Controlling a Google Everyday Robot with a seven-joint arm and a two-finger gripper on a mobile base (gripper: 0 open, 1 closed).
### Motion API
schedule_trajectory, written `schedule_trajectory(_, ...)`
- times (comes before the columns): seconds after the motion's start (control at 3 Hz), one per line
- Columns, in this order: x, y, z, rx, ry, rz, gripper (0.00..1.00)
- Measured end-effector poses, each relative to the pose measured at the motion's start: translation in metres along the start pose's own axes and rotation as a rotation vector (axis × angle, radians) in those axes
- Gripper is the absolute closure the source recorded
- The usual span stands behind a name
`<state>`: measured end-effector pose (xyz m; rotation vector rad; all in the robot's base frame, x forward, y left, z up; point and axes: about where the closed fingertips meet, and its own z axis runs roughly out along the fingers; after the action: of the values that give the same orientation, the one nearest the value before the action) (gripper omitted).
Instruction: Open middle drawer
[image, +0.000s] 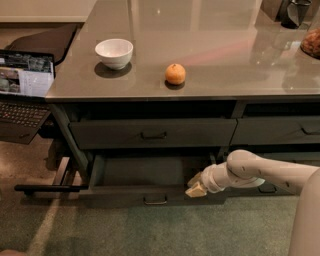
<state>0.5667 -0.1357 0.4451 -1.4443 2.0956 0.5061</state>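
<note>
Gripper (196, 184) at front of open middle drawer (129, 196), interior dark

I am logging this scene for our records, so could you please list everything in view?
counter: one, glossy grey, upper picture
bowl: one, white, on the counter's left part
orange: one, orange, near the counter's front edge
dark vessel: one, black, counter's far right
laptop: one, dark, open, left of the counter
top drawer: one, grey-green, shut, under the counter
middle drawer: one, grey-green, pulled out, below the top drawer
right drawer: one, dark, shut, beside the top drawer
arm: one, white, from the lower right
gripper: one, tan, at the middle drawer's right front corner
</note>
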Motion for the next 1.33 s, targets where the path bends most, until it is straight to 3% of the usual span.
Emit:
schedule_trajectory(1.0,0.0000,0.0002,0.0002,0.000,0.000,0.000,0.17)
schedule_trajectory(1.33,0.0007,0.0016,0.0012,-0.003,0.002,-0.001,0.00)
